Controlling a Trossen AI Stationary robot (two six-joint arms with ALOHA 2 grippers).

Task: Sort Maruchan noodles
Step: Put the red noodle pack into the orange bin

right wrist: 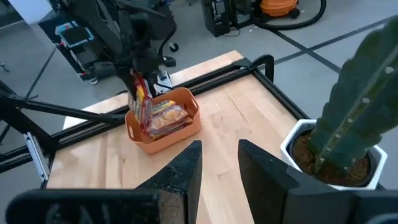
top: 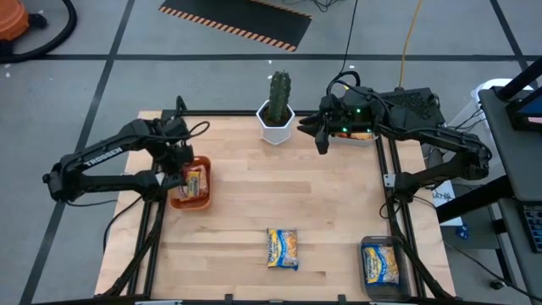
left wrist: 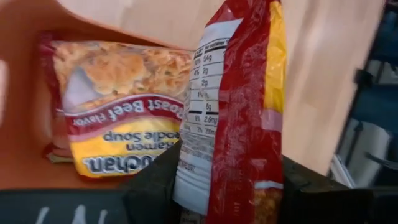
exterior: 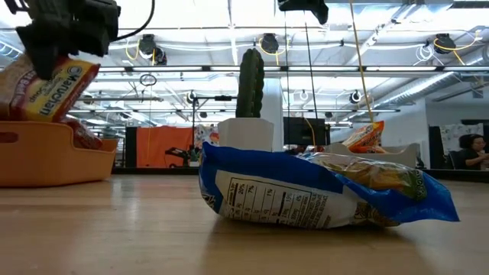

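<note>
Overhead, I read the table as a clock face. At nine o'clock my left gripper (top: 188,176) hangs over the orange bin (top: 203,202), its fingers clenched on a red-orange Maruchan packet (left wrist: 236,112) held on edge above the bin's opening. A roast beef Maruchan packet (left wrist: 121,106) lies flat inside that bin. From table height, the gripped packet (exterior: 57,92) sits tilted above the bin wall (exterior: 46,156). At six o'clock a blue Maruchan packet (top: 283,248) lies flat on the bare wooden table (top: 322,195), apart from every bin. At four to five o'clock a second blue packet (top: 381,263) rests inside a grey bin (top: 365,271). At twelve o'clock stands a cactus (top: 279,91) in a white pot (top: 276,127). Just beside it, toward one o'clock, my right gripper (top: 321,137) hovers above the table with its fingers (right wrist: 186,168) released and parted, grasping nothing. Beneath the right arm an orange packet (top: 362,134) lies in a light grey bin (top: 373,141) at one o'clock
</note>
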